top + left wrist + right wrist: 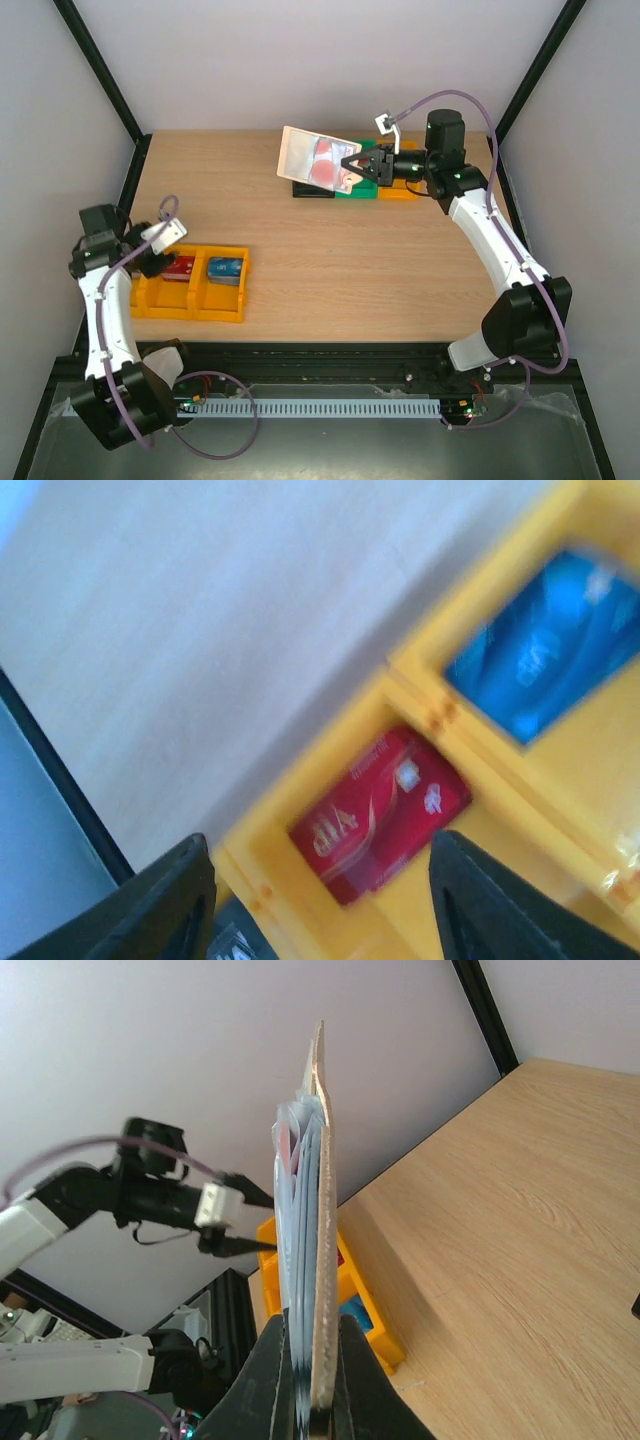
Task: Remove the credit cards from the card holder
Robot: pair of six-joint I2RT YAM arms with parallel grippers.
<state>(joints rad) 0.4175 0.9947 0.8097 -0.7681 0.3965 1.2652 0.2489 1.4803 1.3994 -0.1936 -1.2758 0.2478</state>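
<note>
Red card in the near tray, card holder held up at the far side

Near left, the left gripper (318, 860) hangs over a yellow tray (150, 300), its fingers (170, 905) spread wide with nothing between them; under it the red card (380, 815) marked VIP lies flat in the tray's left compartment, and a blue card (545, 655) lies in the next one to the right; bare table (380, 270) runs from there to the far side, where the right gripper (312, 1320) is clamped tight on the right edge of the card holder (318, 1190), holding it up on edge, clear of the wood, with a sliver of red showing among its pockets; a green tray (358, 190) and an orange tray (400, 192) sit just beside it.
</note>
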